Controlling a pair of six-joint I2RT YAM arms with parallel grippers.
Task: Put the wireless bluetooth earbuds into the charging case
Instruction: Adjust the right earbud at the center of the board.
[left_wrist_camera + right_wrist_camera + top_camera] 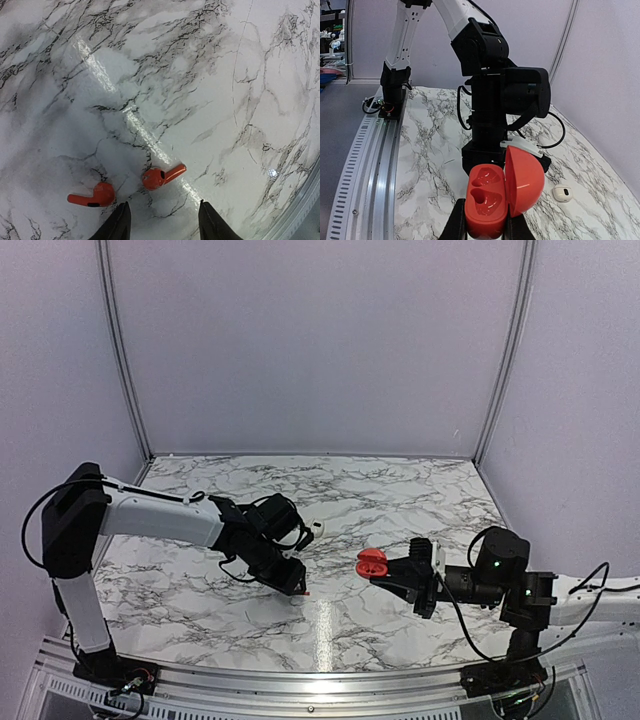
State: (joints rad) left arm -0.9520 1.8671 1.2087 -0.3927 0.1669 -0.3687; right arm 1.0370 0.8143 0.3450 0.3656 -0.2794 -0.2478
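Two small red earbuds lie on the marble in the left wrist view, one (159,177) just ahead of the gap between my fingers, the other (95,196) beside the left fingertip. My left gripper (162,220) is open and empty, low over them; in the top view it (298,588) points down at a red speck (306,593). My right gripper (485,231) is shut on a red hinged charging case (485,202), lid open, with two empty earbud-shaped wells. In the top view the case (372,562) is held above the table, right of the left gripper.
A small white rounded pebble-like object (316,527) with a dark spot lies on the marble table (400,490) behind the left gripper; it also shows in the right wrist view (562,192). A metal rail (300,680) runs along the near edge. Walls enclose the table.
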